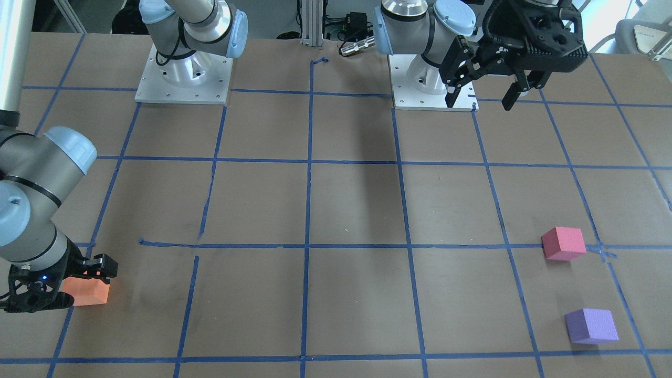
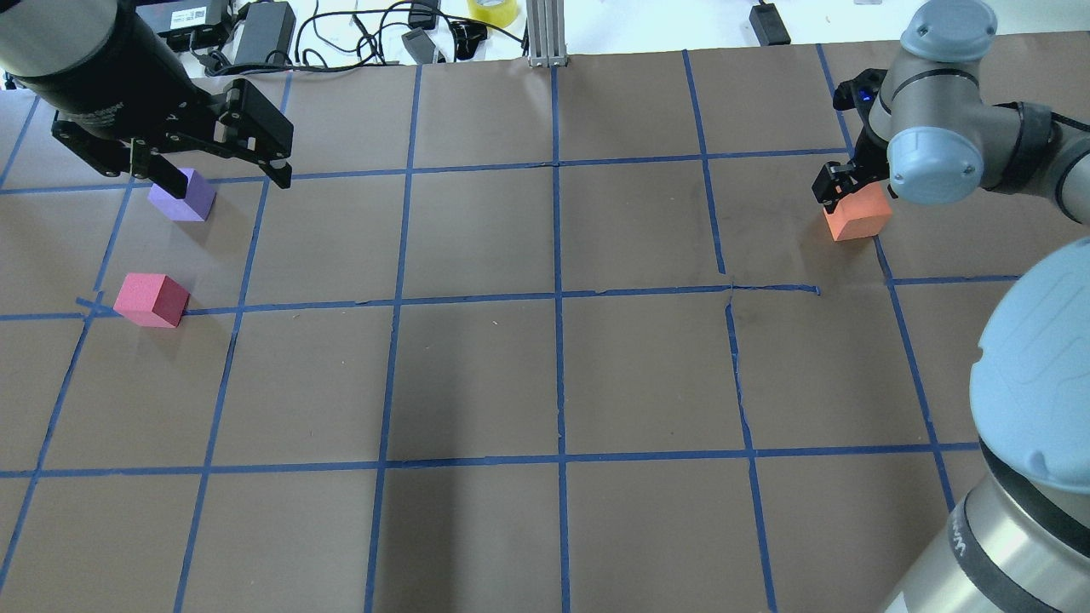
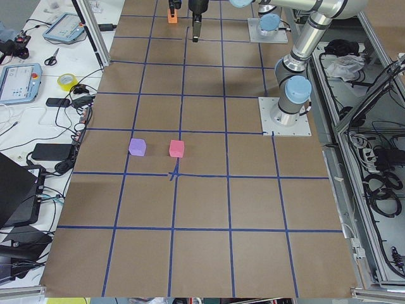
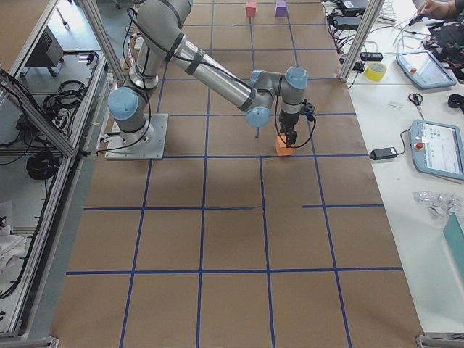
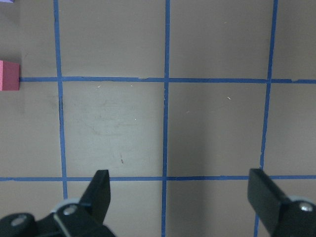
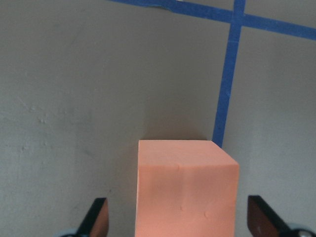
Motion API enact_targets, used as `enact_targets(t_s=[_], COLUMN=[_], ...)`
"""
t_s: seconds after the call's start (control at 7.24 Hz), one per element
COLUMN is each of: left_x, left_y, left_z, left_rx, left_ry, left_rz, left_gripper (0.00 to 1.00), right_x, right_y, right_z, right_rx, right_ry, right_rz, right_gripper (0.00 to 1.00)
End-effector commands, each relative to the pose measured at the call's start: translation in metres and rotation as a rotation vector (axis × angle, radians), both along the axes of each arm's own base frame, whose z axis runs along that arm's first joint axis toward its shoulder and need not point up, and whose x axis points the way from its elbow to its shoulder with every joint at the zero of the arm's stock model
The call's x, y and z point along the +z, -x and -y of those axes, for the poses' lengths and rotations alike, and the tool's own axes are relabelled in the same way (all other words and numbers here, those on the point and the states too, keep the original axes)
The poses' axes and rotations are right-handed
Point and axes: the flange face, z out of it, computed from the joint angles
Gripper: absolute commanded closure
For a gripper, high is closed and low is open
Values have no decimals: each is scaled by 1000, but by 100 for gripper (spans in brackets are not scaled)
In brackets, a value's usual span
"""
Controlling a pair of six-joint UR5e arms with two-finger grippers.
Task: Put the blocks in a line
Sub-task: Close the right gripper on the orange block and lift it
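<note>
Orange block [image 6: 185,190] fills the lower middle of the right wrist view. It is seated on the table [image 6: 74,98] beside a blue tape line [image 6: 224,84], with the right gripper [image 6: 180,219] still just above it. The fingers are spread wide, one above each side of the block. A gap is seen between each finger and the foam, so no grip is judged to have been made yet. In the overhead view this block is found on the robot's right, toward the far edge, well apart from the other two.

Pink block [image 2: 152,300] and purple block [image 2: 183,196] are set near each other on the robot's left, not touching, the purple one farther from the robot. The left gripper [image 2: 226,174] is held raised above that side, with its fingers wide and nothing between them. In its wrist view only bare table, tape and a sliver of the pink block at the edge are shown.

No line is seen to be formed. The task is judged to be at its opening: the first pick is set up but not closed. By this reading, the orange block has yet to be gripped, carried across and set down in line with the pink and purple blocks. Their spacing may need to be evened as well.
</note>
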Motion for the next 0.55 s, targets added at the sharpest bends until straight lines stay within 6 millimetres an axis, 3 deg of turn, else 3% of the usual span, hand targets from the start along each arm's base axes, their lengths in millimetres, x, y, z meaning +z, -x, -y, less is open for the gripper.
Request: enact_targets(t_s=[0.0, 0.28, 0.41], left_x=[-1, -1, -1], left_y=[0, 0, 0], left_z=[0, 1, 1], left_rx=[1, 2, 1], left_ry=[-1, -3, -3], left_rz=[1, -1, -1], left_gripper=[0, 0, 0], right_x=[-12, -18, -22], right_y=[9, 11, 11], right_z=[1, 1, 2], right_rx=[-12, -17, -20], right_ry=[-18, -23, -21], right_rz=[5, 10, 9], right_gripper=[0, 3, 34])
